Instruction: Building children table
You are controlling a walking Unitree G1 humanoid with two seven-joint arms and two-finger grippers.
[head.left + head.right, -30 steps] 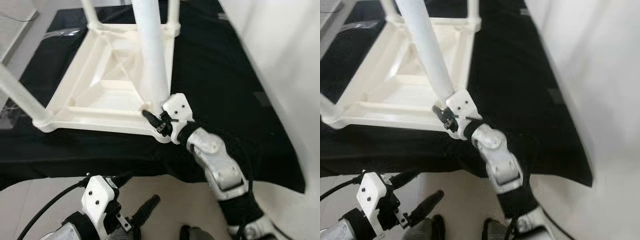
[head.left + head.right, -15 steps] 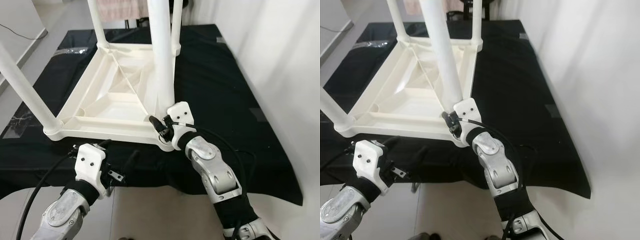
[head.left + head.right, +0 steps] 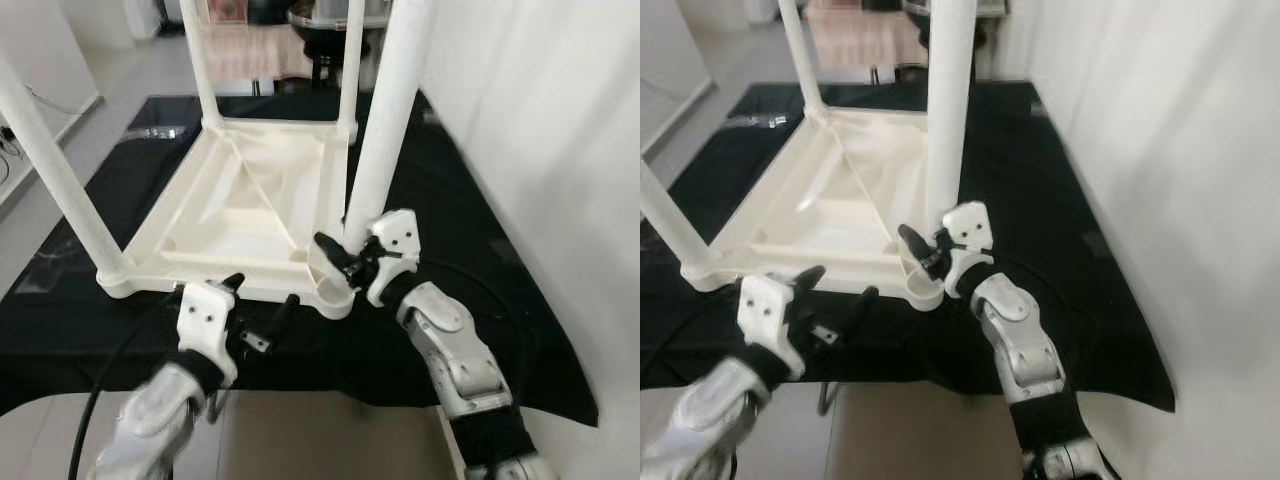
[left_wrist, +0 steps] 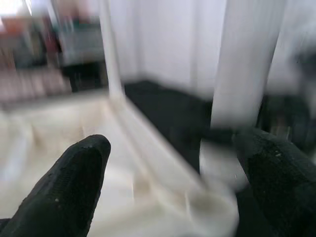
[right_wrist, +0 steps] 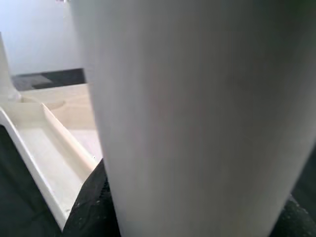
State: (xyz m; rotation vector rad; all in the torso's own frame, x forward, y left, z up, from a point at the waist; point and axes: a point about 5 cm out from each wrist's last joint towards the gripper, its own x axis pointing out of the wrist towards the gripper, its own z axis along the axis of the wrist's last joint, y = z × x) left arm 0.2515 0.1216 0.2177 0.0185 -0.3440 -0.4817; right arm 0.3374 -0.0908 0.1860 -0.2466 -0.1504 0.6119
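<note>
A white plastic children's table (image 3: 250, 215) lies upside down on a black cloth, with its legs pointing up. My right gripper (image 3: 350, 256) is shut on the lower end of the near right leg (image 3: 388, 120), just above the corner socket (image 3: 336, 297). In the right wrist view that leg (image 5: 197, 113) stands between the black fingers (image 5: 91, 202). I cannot tell whether the leg is seated in the socket. My left gripper (image 3: 263, 292) is open, just in front of the table's near rim. Its fingers (image 4: 74, 182) are spread wide with nothing between them.
The black cloth (image 3: 460, 200) covers a low platform whose front edge is right below my arms. A white wall (image 3: 540, 120) runs close along the right side. Three other legs stand up: near left (image 3: 55, 165), far left (image 3: 198, 60), far right (image 3: 352, 60). Furniture stands behind.
The view has tilted up and shows more of the room. My left gripper has risen from below the platform edge to the table's near rim. The right gripper still holds the leg.
</note>
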